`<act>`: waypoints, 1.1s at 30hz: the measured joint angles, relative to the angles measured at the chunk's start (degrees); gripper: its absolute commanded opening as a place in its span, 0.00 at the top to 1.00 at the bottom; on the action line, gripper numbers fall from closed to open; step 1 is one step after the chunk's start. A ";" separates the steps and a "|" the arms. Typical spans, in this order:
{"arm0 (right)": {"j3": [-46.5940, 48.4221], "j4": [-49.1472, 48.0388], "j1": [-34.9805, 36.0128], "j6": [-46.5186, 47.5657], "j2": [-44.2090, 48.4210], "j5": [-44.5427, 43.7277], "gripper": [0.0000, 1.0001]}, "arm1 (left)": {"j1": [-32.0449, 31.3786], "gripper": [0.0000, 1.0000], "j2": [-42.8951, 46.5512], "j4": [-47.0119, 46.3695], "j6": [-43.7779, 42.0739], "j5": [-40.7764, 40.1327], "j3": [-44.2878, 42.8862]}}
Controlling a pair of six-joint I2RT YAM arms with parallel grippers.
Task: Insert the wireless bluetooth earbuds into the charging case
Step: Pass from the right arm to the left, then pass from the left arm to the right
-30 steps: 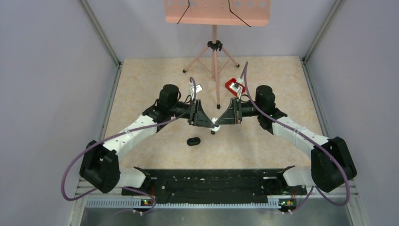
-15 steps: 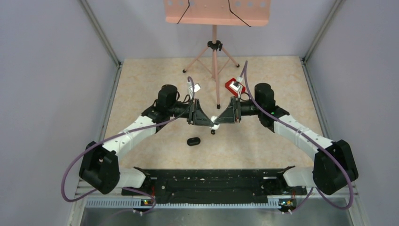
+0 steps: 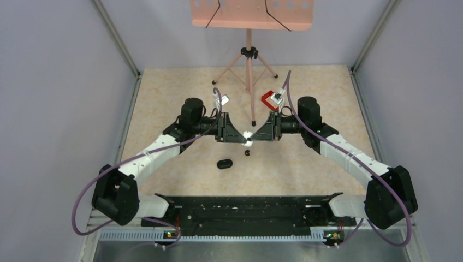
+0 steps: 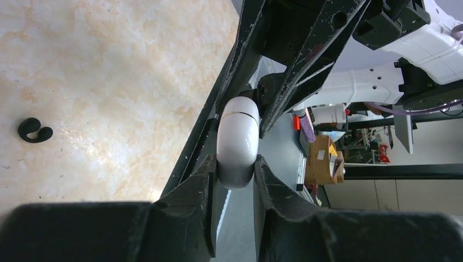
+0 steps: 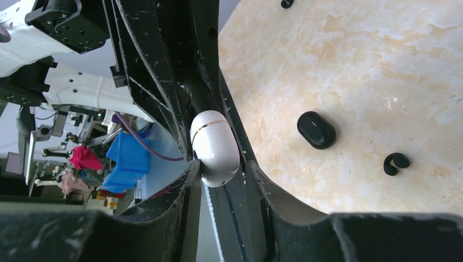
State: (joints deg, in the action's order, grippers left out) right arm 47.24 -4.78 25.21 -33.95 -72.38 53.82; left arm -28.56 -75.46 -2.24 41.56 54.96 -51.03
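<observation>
Between both grippers, left gripper (image 4: pixel 236 164) clamps one white case and right gripper (image 5: pixel 221 169) is opening around its other end; black earbud (image 5: pixel 396 163) and black oval case (image 5: pixel 316 130) lie on the table below, apart.

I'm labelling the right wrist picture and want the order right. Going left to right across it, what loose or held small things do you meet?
Glossy white rounded case between the right claw's fingers → glossy black oval case lying on the marbled table → small black curled earbud on the table.

Bright, even light; sharp views, faint glare on table (image 5: pixel 338 65).
</observation>
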 measured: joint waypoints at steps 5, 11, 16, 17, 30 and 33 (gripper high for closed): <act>0.00 0.04 -0.02 -0.04 0.00 -0.24 0.67 | 0.42 1.00 0.61 -1.25 1.70 -0.22 0.98; -0.81 1.44 -1.11 0.42 2.86 -3.65 0.57 | 1.92 1.00 1.75 -2.62 3.43 1.25 1.33; -5.42 -2.27 -1.70 -2.40 8.04 -7.80 0.51 | 2.14 1.00 2.47 -6.82 5.92 3.02 1.33; -7.02 -5.01 -1.73 -4.13 9.07 -8.46 0.51 | 2.19 1.00 2.47 -7.41 6.58 3.13 1.36; -16.83 -36.81 -1.31 -22.16 11.39 -13.31 0.50 | 2.27 1.00 0.48 -18.86 15.87 2.38 2.51; -16.76 -40.63 -0.31 -23.50 9.84 -13.20 0.50 | 2.27 1.00 -0.09 -20.20 17.09 2.14 2.56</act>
State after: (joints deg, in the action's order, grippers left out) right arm 30.48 -45.41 24.91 -57.45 -62.54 40.62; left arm -26.28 -75.55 -22.44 58.65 57.10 -48.47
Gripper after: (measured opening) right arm 0.499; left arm 0.285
